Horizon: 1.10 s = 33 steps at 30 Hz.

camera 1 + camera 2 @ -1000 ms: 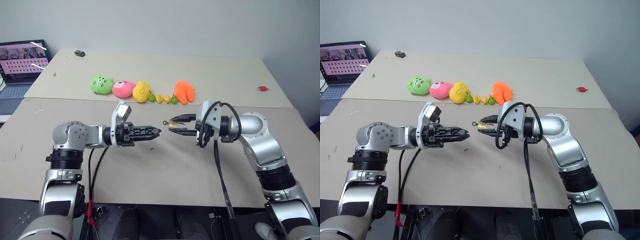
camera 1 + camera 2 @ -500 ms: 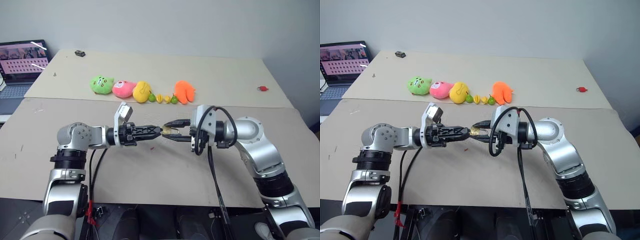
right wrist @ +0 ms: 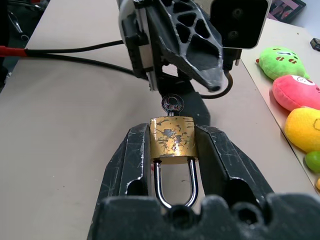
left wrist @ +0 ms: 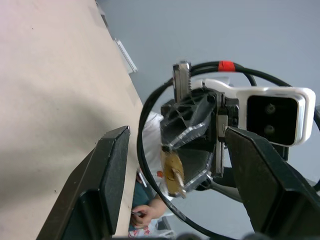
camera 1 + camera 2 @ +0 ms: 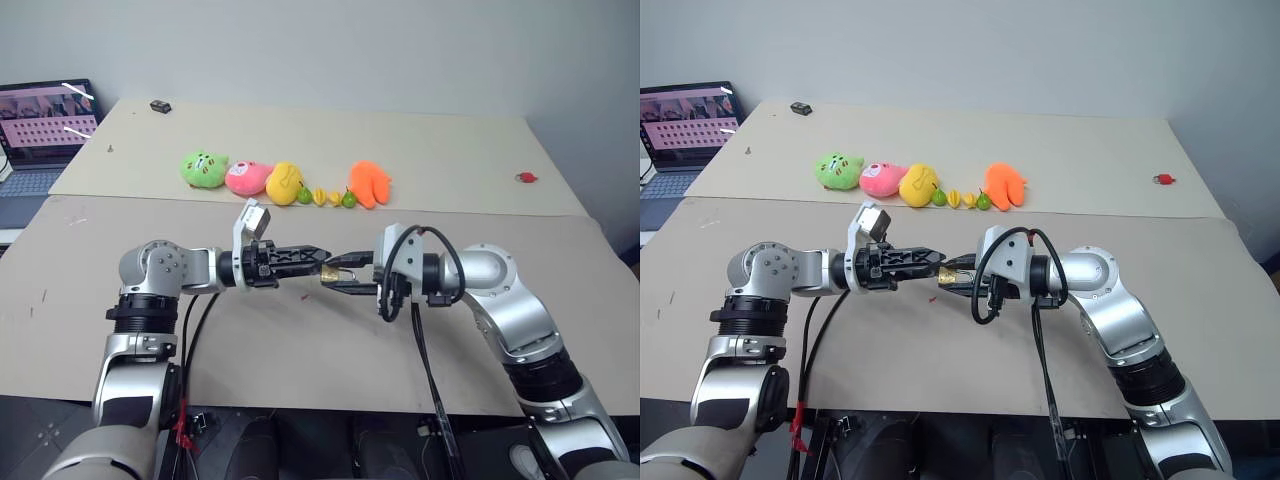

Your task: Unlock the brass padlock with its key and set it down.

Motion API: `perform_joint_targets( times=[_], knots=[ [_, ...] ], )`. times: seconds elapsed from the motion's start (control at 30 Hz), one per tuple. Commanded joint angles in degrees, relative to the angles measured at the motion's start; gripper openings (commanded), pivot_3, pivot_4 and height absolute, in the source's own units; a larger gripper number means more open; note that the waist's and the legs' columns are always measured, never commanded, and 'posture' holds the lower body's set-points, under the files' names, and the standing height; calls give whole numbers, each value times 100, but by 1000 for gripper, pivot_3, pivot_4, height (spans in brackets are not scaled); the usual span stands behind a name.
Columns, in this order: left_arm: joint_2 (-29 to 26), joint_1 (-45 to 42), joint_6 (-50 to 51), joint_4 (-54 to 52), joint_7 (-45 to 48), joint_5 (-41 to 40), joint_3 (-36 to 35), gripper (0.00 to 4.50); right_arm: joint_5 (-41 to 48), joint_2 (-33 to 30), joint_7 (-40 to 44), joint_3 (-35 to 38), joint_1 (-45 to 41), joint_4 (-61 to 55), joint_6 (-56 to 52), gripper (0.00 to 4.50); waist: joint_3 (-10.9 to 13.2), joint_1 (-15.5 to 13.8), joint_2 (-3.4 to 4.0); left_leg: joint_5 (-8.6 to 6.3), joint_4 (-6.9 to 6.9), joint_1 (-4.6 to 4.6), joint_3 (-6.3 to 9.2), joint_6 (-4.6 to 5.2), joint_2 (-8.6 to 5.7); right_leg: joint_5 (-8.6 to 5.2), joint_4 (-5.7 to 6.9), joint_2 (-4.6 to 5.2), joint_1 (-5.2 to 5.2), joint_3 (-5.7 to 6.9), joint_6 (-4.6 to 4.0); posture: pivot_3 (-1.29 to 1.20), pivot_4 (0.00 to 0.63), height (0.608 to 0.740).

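The right gripper (image 3: 172,150) clamps the brass padlock (image 3: 172,141) between its fingers above the cardboard-covered table (image 5: 300,360), shackle pointing back toward the wrist, with the key (image 3: 172,105) sticking out of the keyway. The left gripper (image 4: 175,165) faces it with jaws spread wide, holding nothing. Risk: the fingers close off-centre on the small key head and slip, or push the lock askew in its clamp. How deep the key sits is hidden — and the head-camera views blur the key
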State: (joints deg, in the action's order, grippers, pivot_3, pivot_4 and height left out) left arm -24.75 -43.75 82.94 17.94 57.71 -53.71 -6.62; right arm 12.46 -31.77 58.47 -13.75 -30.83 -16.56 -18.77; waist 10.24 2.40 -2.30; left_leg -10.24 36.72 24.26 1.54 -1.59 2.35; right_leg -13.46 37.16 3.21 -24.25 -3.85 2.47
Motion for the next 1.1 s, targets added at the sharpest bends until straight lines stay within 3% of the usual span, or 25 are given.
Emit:
perform_joint_targets(
  times=[0.03,0.6,0.63,0.67,0.9,1.1],
  knots=[
    [-121,133,68,-249,140,-109,30,3178,-2,-28,-13,130,-174,27,227,933,0,8,0,0,0,-1,0,0,0,0,0,0,0,0,0,0,150,722],
    [-48,142,-106,-229,72,-7,75,3178,38,20,-39,120,-263,52,258,933,0,2,0,0,0,-1,0,0,1,0,0,-1,0,0,0,0,150,722],
    [-32,125,-134,-213,69,7,83,2675,36,22,-43,120,-262,50,258,933,0,1,0,0,0,0,0,0,1,0,0,-1,0,0,0,0,150,722],
    [-28,119,-158,-211,68,19,89,2527,29,21,-49,121,-259,52,263,933,0,0,0,0,0,-1,0,0,1,0,0,-1,0,0,0,0,150,722],
    [-33,136,-151,-255,105,58,151,40,32,14,-81,145,-242,23,250,933,0,2,0,0,0,-1,0,0,1,0,0,-1,0,0,0,0,150,722],
    [25,150,-165,-286,78,98,178,4,34,37,-95,137,-241,-17,235,933,0,2,0,0,0,0,0,0,1,0,0,-1,0,0,0,0,150,722]
  ],
)
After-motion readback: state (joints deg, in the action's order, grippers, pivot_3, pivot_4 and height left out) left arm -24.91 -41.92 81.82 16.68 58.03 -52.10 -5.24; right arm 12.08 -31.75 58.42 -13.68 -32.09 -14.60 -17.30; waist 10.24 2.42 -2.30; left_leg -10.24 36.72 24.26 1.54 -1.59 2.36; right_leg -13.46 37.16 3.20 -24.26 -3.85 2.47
